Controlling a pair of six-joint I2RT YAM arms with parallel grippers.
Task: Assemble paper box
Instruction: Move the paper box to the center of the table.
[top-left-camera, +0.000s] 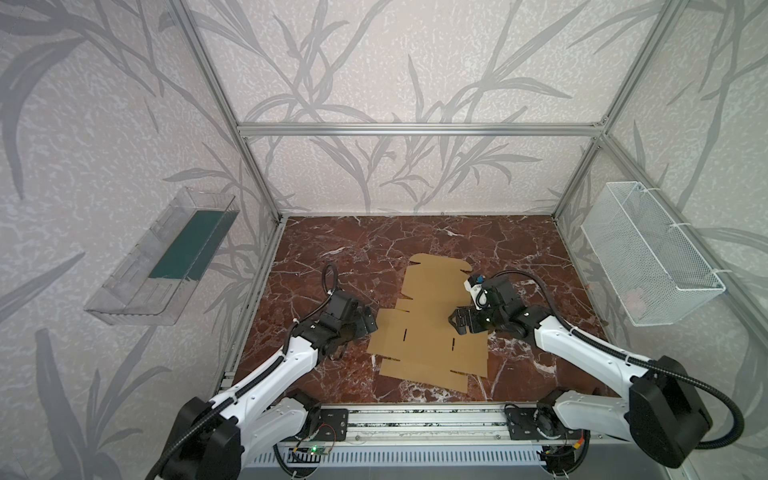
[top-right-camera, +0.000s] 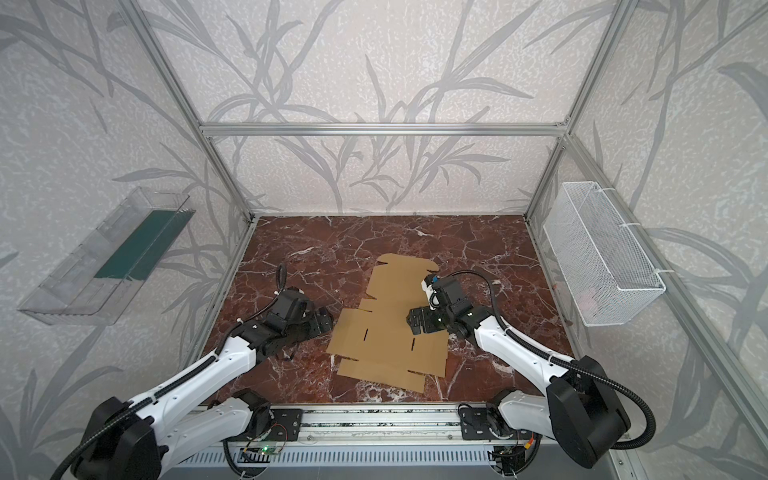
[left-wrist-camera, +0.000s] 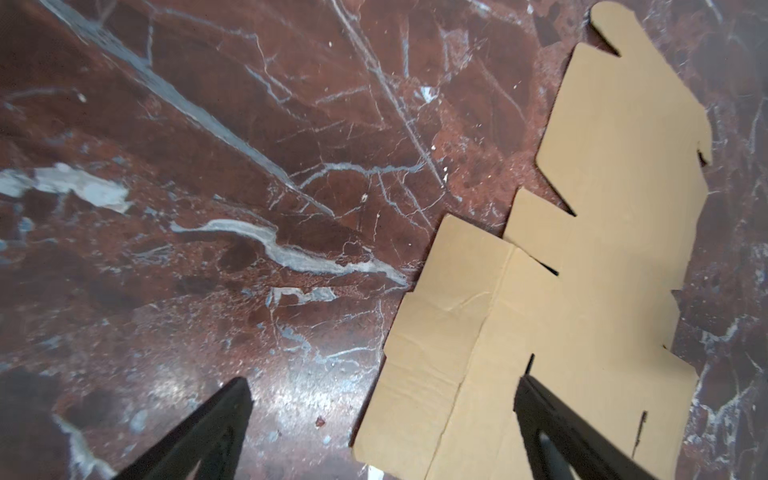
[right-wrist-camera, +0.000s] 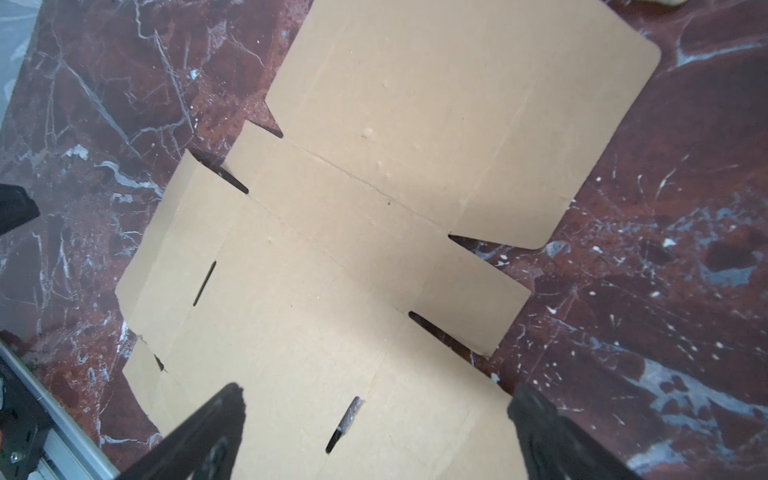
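**0 folds made on the paper box (top-left-camera: 432, 324)**

In both top views the paper box is a die-cut cardboard sheet lying flat near the middle of the marble table (top-left-camera: 353, 249). Its rounded end flap points toward the back wall and its widest panels lie nearer the robot. The left gripper (top-left-camera: 369, 322) sits low just beside the sheet's left edge, jaws spread and holding nothing. The right gripper (top-left-camera: 455, 322) hangs over the sheet's right half, also spread and empty. In a top view the clear tray (top-right-camera: 83, 266) on the left wall and the wire basket (top-right-camera: 582, 249) on the right wall are well apart from the work.

In the left wrist view the 2 black fingers (left-wrist-camera: 216, 428) stand wide apart. 1 is over bare marble and 1 is over a side panel, so the sheet's edge runs between them. Neither tip touches the cardboard. Crease lines and slits show, and every panel lies flat.

In the right wrist view the right gripper's fingers (right-wrist-camera: 208, 428) are just as wide apart above the cardboard, with 1 slit between them. No flap is raised here either.

As I judge it, the task is at its very start. All of it is left to do: raising the walls, tucking the tabs into the slits and closing the lid.
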